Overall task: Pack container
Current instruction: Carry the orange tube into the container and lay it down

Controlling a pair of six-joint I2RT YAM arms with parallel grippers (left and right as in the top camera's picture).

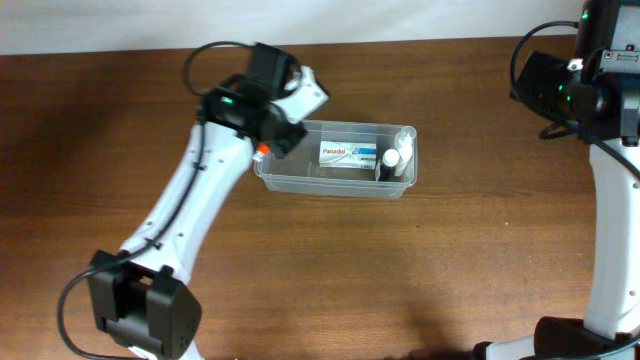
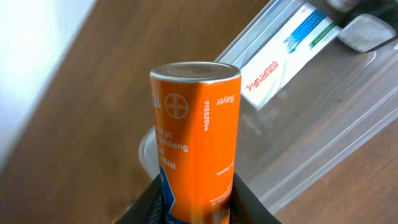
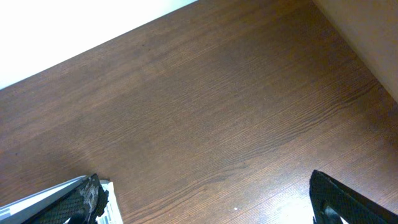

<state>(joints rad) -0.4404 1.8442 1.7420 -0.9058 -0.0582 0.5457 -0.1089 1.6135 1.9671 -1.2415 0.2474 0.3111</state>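
Observation:
The clear plastic container (image 1: 300,180) sits mid-table and holds a white Panadol box (image 1: 347,154) and a small white bottle (image 1: 392,159) at its right end. My left gripper (image 1: 268,145) hangs over the container's left end and is shut on an orange tube (image 2: 196,140) with a silver top. In the left wrist view the container (image 2: 329,118) and the box (image 2: 286,56) lie beyond the tube. My right gripper (image 3: 205,199) is open and empty over bare wood at the far right of the table (image 1: 575,90).
The brown wooden table (image 1: 400,270) carries nothing else in view. A pale wall or edge runs along the back. The right arm's base stands at the right edge (image 1: 610,240), the left arm's base at the front left (image 1: 140,310).

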